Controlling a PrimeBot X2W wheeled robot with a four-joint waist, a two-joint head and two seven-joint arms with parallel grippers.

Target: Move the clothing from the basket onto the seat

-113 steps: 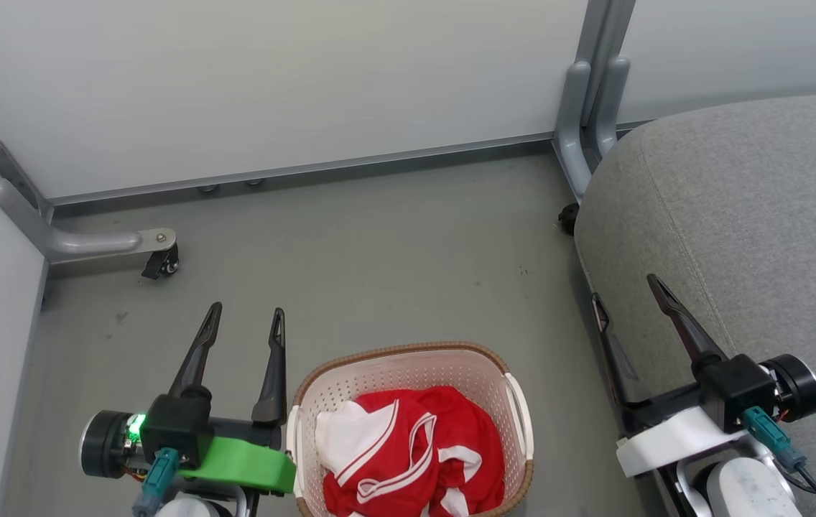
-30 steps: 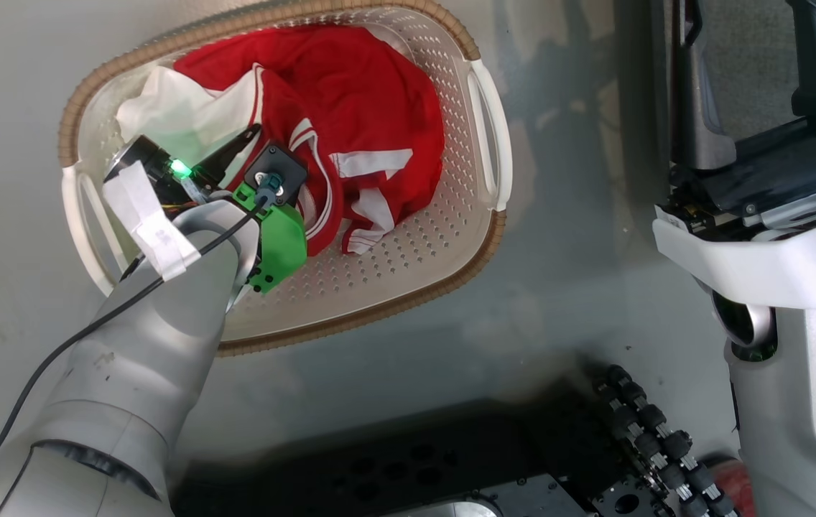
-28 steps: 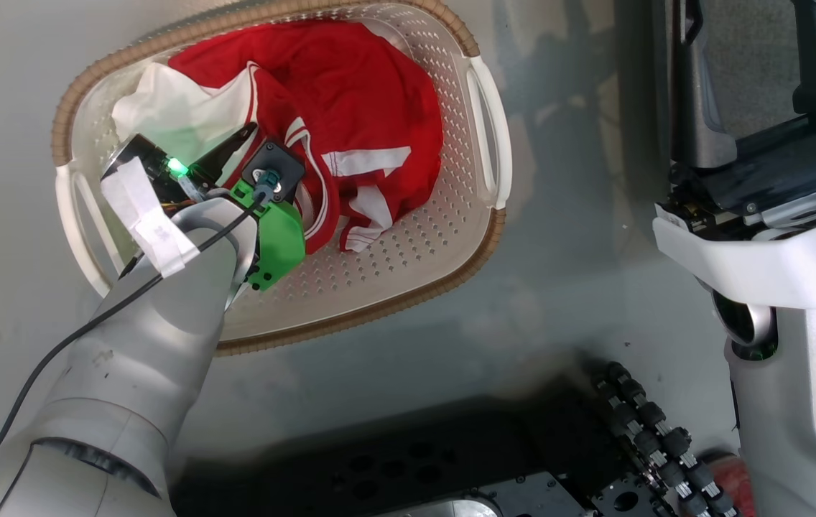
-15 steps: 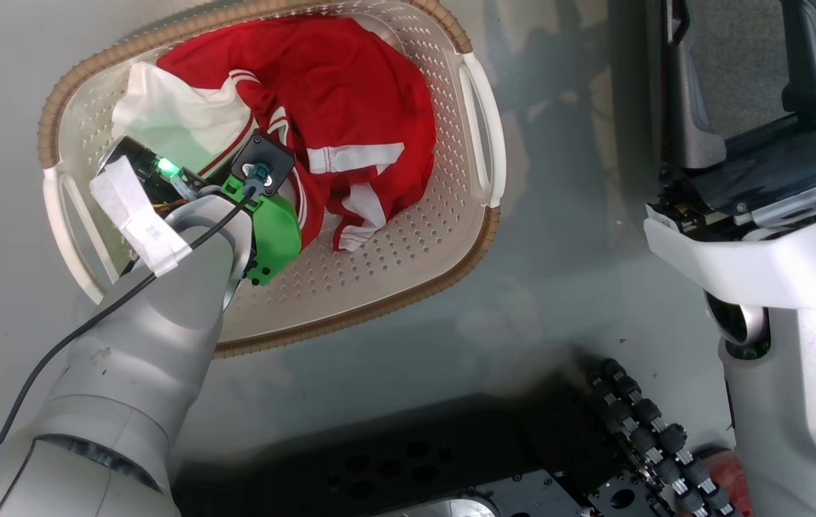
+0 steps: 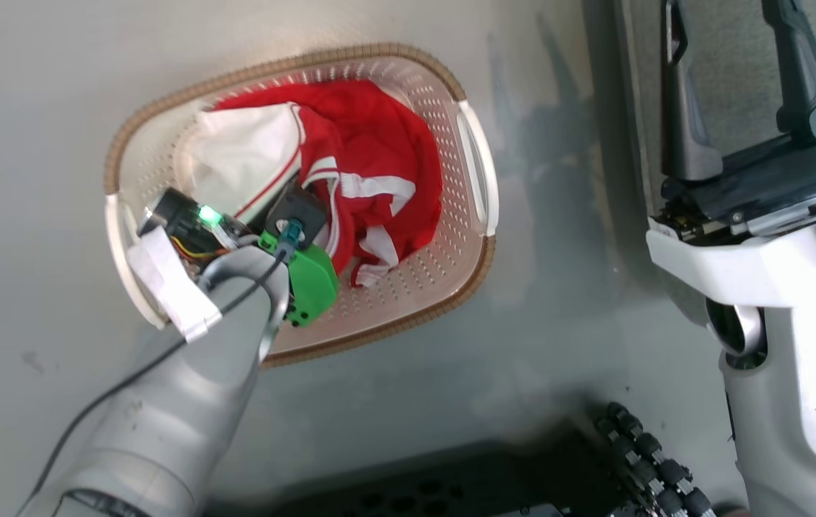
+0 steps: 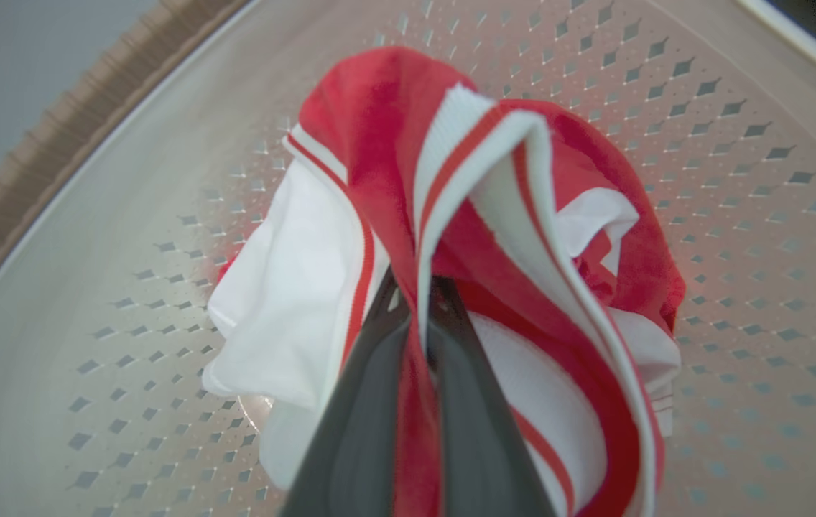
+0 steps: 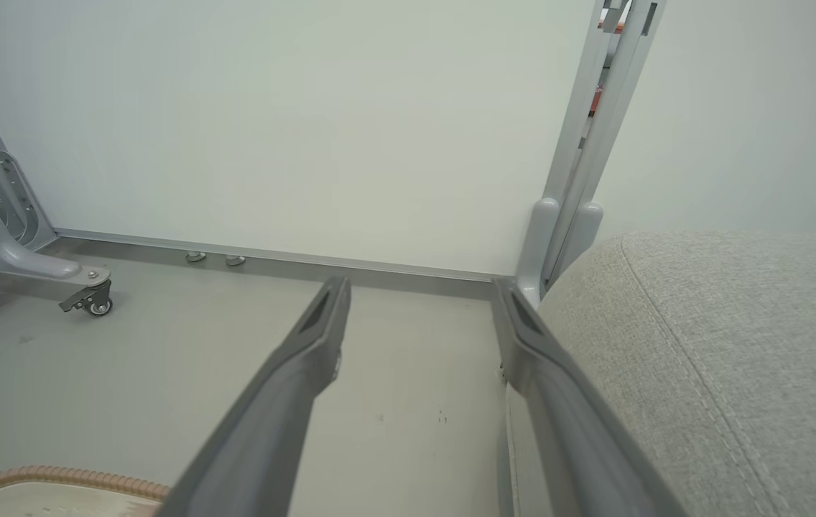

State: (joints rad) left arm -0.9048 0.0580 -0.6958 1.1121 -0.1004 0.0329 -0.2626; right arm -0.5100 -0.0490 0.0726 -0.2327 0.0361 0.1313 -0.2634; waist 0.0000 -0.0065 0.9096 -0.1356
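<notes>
pinching a red fold of the clothing (image 6: 494, 215) between the pressed-together fingers of the left gripper (image 6: 415, 287), with the rest bunched inside the perforated laundry basket (image 6: 128, 179) on the grey floor (image 5: 56, 108). holding the right gripper (image 7: 420, 287) spread wide over the floor, just beside the grey seat (image 7: 724, 345).

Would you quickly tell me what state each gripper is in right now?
Left gripper: shut on the white-panelled red shiny sports clothing.
Right gripper: open, holding nothing.
</notes>
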